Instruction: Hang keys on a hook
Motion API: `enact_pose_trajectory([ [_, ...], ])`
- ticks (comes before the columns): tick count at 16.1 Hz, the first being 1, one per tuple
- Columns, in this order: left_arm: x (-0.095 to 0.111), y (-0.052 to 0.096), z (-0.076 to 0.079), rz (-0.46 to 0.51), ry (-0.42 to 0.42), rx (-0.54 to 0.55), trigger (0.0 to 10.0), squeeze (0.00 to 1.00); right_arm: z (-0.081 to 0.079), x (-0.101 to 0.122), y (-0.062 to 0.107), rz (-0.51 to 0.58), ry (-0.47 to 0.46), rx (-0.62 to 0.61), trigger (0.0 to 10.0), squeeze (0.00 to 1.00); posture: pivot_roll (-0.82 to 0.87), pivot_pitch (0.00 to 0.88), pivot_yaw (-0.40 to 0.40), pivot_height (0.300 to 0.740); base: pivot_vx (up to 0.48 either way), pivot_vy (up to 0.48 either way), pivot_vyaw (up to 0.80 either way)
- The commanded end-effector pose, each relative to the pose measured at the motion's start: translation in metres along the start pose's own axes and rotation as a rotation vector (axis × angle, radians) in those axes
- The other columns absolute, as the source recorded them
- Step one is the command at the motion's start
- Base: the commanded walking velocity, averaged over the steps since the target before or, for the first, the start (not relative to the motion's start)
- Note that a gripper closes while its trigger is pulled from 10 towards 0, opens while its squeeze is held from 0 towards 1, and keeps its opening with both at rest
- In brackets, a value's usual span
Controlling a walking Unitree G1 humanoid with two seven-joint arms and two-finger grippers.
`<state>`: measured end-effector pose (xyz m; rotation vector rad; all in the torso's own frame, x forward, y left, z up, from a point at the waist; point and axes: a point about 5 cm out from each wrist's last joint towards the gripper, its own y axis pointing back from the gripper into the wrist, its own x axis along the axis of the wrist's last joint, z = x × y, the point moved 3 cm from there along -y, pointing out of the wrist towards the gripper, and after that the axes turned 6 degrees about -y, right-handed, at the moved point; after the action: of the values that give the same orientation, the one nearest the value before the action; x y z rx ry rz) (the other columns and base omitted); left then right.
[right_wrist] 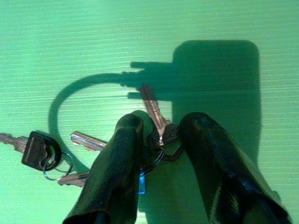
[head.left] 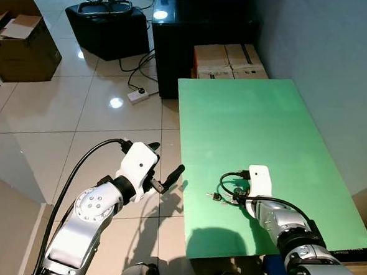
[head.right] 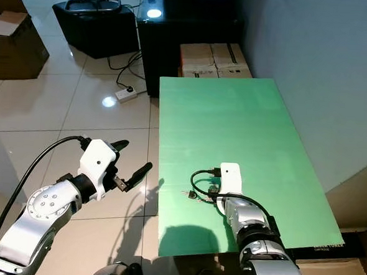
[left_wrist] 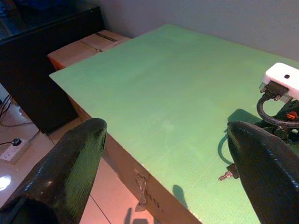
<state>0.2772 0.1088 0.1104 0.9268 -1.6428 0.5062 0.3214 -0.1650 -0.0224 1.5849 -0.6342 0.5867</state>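
Right gripper is down on the near part of the green tabletop, its two fingers open around one bunch of keys, four keys countable. Left gripper hangs spread apart left of the tabletop, over the floor.

The left hand has its two black fingers spread wide, near the edge of the green table. On the table lie keys beside a white camera. Boxes stand past the table's far corner.
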Motion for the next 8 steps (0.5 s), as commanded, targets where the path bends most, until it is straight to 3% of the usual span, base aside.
enact_pose_trajectory([
  [1, 0.004, -0.003, 0.003, 0.010, -0.008, -0.017, 10.0, 0.00, 0.006, -0.007, 0.001, -0.014, -0.016, -0.015, 0.0, 0.00, -0.06, 0.118, 0.047, 0.740, 0.000, 0.000, 0.00],
  [8, 0.005, -0.011, -0.002, 0.027, -0.017, 0.008, 10.0, 0.00, 0.022, 0.016, 0.013, 0.180, -0.068, -0.014, 0.0, 0.00, -0.09, 0.051, 0.063, 0.740, 0.000, 0.000, 0.00],
])
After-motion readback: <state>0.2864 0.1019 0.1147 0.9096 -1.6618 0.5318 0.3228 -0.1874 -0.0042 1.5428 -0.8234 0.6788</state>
